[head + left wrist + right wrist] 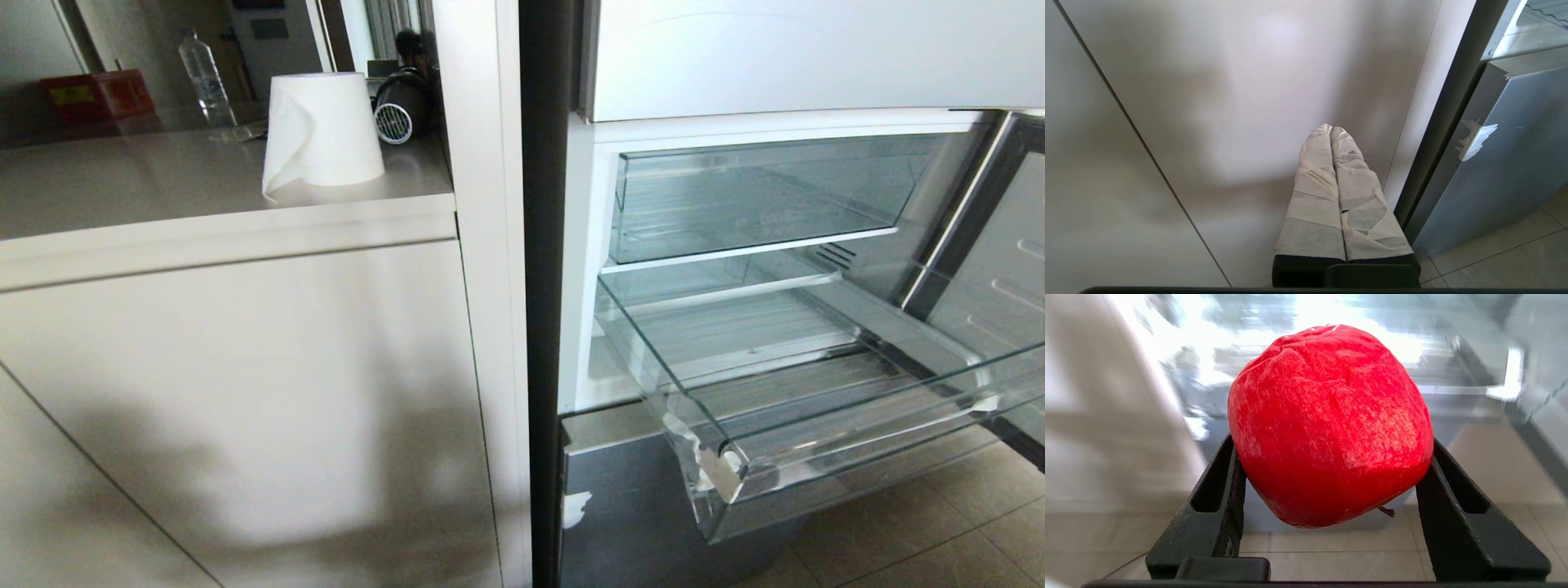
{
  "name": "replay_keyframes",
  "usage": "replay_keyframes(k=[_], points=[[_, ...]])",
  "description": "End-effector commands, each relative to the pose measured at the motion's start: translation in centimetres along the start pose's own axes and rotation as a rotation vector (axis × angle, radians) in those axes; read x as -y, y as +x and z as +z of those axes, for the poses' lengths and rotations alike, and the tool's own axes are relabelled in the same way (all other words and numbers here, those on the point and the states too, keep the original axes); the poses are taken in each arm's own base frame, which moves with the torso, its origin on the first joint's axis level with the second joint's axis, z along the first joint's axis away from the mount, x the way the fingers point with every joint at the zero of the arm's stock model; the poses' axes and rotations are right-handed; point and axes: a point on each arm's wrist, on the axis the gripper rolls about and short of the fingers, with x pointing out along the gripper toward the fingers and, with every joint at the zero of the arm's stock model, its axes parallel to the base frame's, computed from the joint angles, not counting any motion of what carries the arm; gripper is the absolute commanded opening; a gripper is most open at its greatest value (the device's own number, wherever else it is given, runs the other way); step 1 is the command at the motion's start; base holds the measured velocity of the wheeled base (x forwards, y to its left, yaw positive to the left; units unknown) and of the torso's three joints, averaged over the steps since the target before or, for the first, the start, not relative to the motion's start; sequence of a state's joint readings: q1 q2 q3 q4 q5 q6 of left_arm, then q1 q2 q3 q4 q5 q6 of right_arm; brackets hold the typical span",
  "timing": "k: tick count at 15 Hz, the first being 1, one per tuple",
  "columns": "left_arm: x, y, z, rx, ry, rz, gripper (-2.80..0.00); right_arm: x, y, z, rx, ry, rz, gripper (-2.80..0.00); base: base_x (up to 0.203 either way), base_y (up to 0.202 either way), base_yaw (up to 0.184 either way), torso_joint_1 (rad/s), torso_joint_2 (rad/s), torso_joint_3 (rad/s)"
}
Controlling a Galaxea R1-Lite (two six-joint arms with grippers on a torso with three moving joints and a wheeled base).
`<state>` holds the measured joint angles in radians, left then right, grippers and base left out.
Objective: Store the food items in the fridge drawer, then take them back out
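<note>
Between right gripper [1331, 457] fingers: red fruit [1331, 424], clamped on both flanks, off the floor, outside the head view. Fridge drawer [739, 478] pulled out, nothing visible inside. Best carried above front lip, lowered onto ribbed base, released low to prevent rolling. Left gripper [1331, 132] closed, holding nothing, by cabinet door [1229, 102].

The red fruit [1331, 424] has a matt, faintly wrinkled skin and sits between matt black plastic jaws, while the left gripper [1331, 130] has its fingers wrapped in rough whitish tape. The fridge drawer [816, 441] is clear, shiny plastic with torn white tape at a front corner. The surface [163, 175] looks smooth and matt beige, and a soft white paper roll [322, 131] stands on it.
</note>
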<state>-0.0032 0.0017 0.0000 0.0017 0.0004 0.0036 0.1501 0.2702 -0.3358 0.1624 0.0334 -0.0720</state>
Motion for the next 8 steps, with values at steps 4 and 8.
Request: replay_keyframes(k=[4, 8], points=[[0.0, 0.0, 0.0, 0.000, 0.001, 0.001, -2.80, -0.8, 1.7, -6.1, -0.060, -0.038, -0.040, -2.80, 0.000, 0.000, 0.000, 0.000, 0.00, 0.000], [0.0, 0.0, 0.0, 0.000, 0.000, 0.001, -2.80, -1.0, 0.4, -7.5, 0.077, -0.073, -0.114, -2.80, 0.000, 0.000, 0.000, 0.000, 0.00, 0.000]])
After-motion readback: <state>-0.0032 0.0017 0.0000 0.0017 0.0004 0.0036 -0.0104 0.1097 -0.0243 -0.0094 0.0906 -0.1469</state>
